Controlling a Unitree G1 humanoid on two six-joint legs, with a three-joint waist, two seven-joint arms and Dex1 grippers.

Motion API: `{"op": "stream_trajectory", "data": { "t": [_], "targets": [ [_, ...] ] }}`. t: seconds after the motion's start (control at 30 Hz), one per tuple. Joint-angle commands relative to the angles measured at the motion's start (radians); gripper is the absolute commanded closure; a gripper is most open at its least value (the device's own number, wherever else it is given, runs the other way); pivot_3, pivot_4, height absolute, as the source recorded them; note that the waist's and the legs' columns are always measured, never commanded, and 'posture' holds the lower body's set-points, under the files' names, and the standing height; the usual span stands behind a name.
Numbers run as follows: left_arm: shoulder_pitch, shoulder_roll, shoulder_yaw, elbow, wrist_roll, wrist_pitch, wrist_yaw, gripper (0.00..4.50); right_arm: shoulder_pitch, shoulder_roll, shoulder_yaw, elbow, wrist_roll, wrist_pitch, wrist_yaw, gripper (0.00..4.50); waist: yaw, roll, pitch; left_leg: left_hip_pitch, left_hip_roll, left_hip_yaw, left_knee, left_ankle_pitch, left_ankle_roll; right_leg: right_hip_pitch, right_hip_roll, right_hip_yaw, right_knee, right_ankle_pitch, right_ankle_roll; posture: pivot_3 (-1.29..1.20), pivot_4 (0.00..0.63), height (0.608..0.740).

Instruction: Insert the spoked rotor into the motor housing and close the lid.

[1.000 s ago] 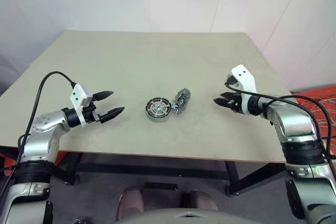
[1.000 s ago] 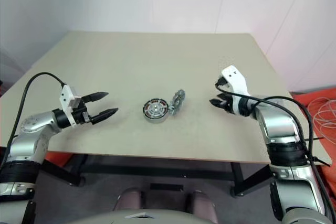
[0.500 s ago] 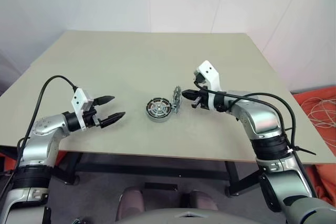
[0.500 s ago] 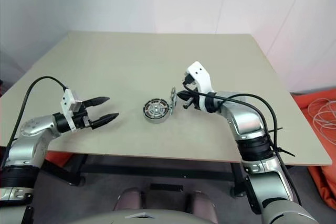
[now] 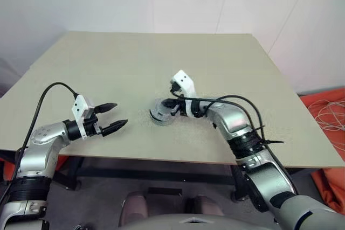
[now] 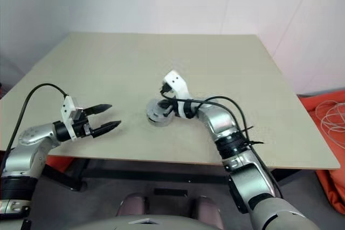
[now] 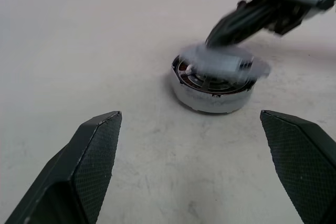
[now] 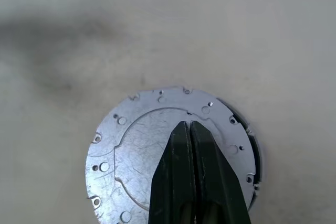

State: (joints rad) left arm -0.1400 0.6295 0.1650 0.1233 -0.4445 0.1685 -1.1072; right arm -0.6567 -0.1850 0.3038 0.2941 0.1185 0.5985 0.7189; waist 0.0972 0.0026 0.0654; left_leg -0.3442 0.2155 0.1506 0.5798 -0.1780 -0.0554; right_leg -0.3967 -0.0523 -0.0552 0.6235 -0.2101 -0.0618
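Right pincer [image 5: 170, 108] over motor housing [image 5: 159, 116]

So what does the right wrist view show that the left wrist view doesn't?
The right wrist view looks straight down on the lid's flat grey face with its small holes, with the shut right gripper pressed against it. The left wrist view shows the side instead: the lid tilted over the motor housing, whose windings still show beneath, framed by the open left gripper. Both show the lid, the right gripper and the bare table.
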Motion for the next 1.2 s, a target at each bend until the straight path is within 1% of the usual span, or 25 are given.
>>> {"op": "stream_trajectory", "data": {
  "t": [0.03, 0.1, 0.17, 0.23, 0.3, 0.33, 0.4, 0.47, 0.53, 0.73, 0.87, 0.9, 1.2],
  "targets": [
    [-0.006, 0.004, 0.011, -0.041, -0.017, 0.004, 0.003, 0.0, -0.043, 0.013, 0.008, 0.075, -0.037, -0.078, -0.011, 4.49, -0.001, -0.001, 0.0, 0.0, 0.0, 0.0, 0.0, 0.0, 0.0, 0.0, 0.0, 0.0, 0.0, 0.0, 0.0, 0.0, 0.0, 0.74],
    [0.003, 0.002, 0.011, -0.049, -0.019, 0.006, 0.004, 0.0, -0.049, 0.021, 0.001, 0.09, -0.04, -0.106, -0.019, 4.49, -0.001, -0.001, 0.0, 0.001, 0.0, 0.0, 0.0, 0.0, 0.0, 0.001, 0.0, 0.0, 0.0, 0.0, 0.0, 0.0, 0.0, 0.74],
    [0.018, 0.002, 0.014, -0.058, -0.024, 0.011, 0.0, 0.0, -0.051, 0.042, -0.047, 0.084, -0.005, -0.141, -0.025, 4.49, -0.002, -0.001, 0.0, 0.001, 0.0, 0.0, 0.0, 0.0, 0.0, 0.001, 0.0, 0.0, 0.0, 0.0, 0.0, 0.0, 0.0, 0.74],
    [0.04, 0.008, 0.019, -0.068, -0.028, 0.014, -0.008, 0.0, -0.044, 0.043, -0.075, 0.06, 0.023, -0.177, 0.002, 4.49, -0.002, -0.001, 0.0, 0.0, 0.0, 0.0, -0.001, 0.0, 0.0, -0.001, 0.0, 0.0, 0.0, 0.0, 0.0, 0.0, 0.0, 0.74],
    [0.057, 0.013, 0.022, -0.072, -0.029, 0.013, -0.012, 0.0, -0.036, 0.021, -0.078, 0.032, 0.045, -0.162, 0.055, 4.49, -0.002, -0.001, 0.0, -0.001, 0.0, 0.0, -0.001, 0.0, 0.0, -0.001, 0.0, 0.0, 0.0, 0.001, -0.001, 0.0, 0.0, 0.74],
    [0.062, 0.013, 0.023, -0.073, -0.029, 0.013, -0.012, 0.0, -0.031, 0.013, -0.085, 0.014, 0.068, -0.132, 0.084, 4.49, 0.0, -0.001, 0.0, -0.001, 0.0, 0.0, -0.001, 0.0, 0.001, -0.001, 0.0, 0.0, 0.0, 0.003, -0.004, 0.0, 0.0, 0.74],
    [0.071, 0.011, 0.024, -0.077, -0.034, 0.013, -0.014, 0.0, -0.018, -0.001, -0.102, -0.024, 0.106, -0.089, 0.117, 4.49, 0.002, -0.001, 0.0, -0.001, 0.0, 0.0, -0.001, 0.0, 0.001, -0.001, 0.0, 0.0, 0.0, 0.003, -0.005, 0.0, 0.0, 0.74],
    [0.078, 0.006, 0.026, -0.082, -0.05, 0.021, -0.021, 0.0, -0.006, -0.016, -0.104, -0.053, 0.117, -0.067, 0.13, 4.11, 0.002, -0.001, 0.0, -0.001, 0.0, 0.0, -0.001, 0.0, 0.001, -0.001, 0.0, 0.0, 0.0, 0.002, -0.003, 0.0, 0.0, 0.74],
    [0.089, 0.01, 0.023, -0.09, -0.063, 0.036, -0.032, 0.0, 0.008, -0.035, -0.094, -0.072, 0.118, -0.056, 0.153, 3.62, 0.001, -0.001, 0.0, 0.0, 0.0, 0.0, 0.0, 0.0, 0.001, 0.0, 0.0, 0.0, 0.0, 0.0, 0.0, 0.0, 0.0, 0.74],
    [0.097, 0.01, 0.023, -0.093, -0.065, 0.031, -0.035, 0.0, 0.024, -0.047, -0.083, -0.06, 0.114, -0.064, 0.192, 1.51, 0.0, -0.001, 0.0, 0.0, 0.0, 0.0, 0.0, 0.0, 0.0, 0.0, 0.001, 0.0, 0.0, 0.0, 0.0, 0.0, 0.0, 0.74],
    [0.1, 0.008, 0.025, -0.088, -0.069, 0.026, -0.04, 0.0, 0.017, -0.036, -0.069, -0.025, 0.083, -0.111, 0.186, 0.17, 0.0, -0.001, 0.0, 0.0, 0.0, 0.0, 0.0, 0.0, 0.0, 0.0, 0.001, 0.0, 0.0, 0.0, 0.0, 0.0, 0.0, 0.74],
    [0.103, 0.006, 0.026, -0.087, -0.069, 0.024, -0.042, 0.0, 0.015, -0.034, -0.067, -0.017, 0.081, -0.117, 0.19, 0.03, 0.0, -0.001, 0.0, 0.0, 0.0, 0.0, 0.0, 0.0, 0.0, 0.0, 0.001, 0.0, 0.0, 0.0, 0.0, 0.0, 0.0, 0.74],
    [0.106, -0.004, 0.036, -0.083, -0.074, -0.009, -0.049, 0.0, -0.008, -0.032, -0.029, 0.069, 0.023, -0.206, 0.202, 0.03, 0.0, -0.001, 0.0, 0.0, 0.0, 0.0, 0.0, 0.0, 0.0, 0.0, 0.001, 0.0, 0.0, 0.0, 0.0, 0.0, 0.0, 0.74]
  ]
}}
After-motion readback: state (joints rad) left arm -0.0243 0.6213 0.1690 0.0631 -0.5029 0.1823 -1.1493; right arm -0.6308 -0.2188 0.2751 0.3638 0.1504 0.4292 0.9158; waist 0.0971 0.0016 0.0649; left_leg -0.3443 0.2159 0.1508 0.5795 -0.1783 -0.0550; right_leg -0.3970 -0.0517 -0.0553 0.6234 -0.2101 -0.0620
